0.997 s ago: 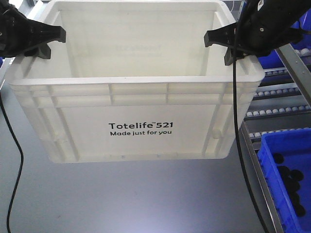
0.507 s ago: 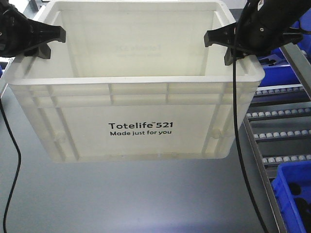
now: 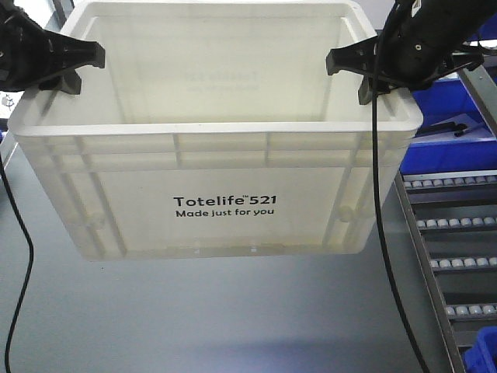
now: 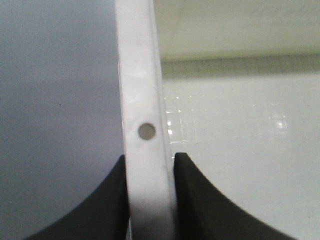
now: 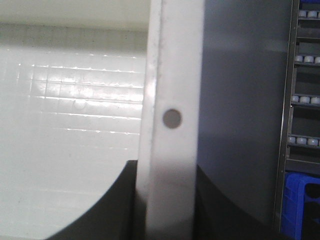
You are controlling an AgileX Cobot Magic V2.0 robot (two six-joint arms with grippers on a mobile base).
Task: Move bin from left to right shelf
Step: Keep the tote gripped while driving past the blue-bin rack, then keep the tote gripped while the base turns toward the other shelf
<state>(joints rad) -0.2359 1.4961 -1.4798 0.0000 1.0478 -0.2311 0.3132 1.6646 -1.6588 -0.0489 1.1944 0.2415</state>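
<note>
The bin (image 3: 225, 206), a large white tote printed "Totelife 521 Made just for you", hangs in the air above the grey floor, held by both arms. My left gripper (image 3: 84, 68) is shut on its left rim, one finger inside the wall and one outside. My right gripper (image 3: 349, 78) is shut the same way on the right rim. In the left wrist view the white rim (image 4: 142, 100) runs between the black fingers of the left gripper (image 4: 150, 165). The right wrist view shows the rim (image 5: 172, 75) pinched in the right gripper (image 5: 165, 170). The bin is empty inside.
A roller-track shelf (image 3: 454, 225) runs along the right side, close to the bin's right wall. Blue bins sit on it at the back (image 3: 450, 101) and at the bottom right corner (image 3: 483, 353). Grey floor (image 3: 217, 318) lies below the bin. Black cables hang from both arms.
The bin and both grippers keep their place in view. The shelf and blue bins on the right have slid down the frame, and the near blue bin has almost left it.
</note>
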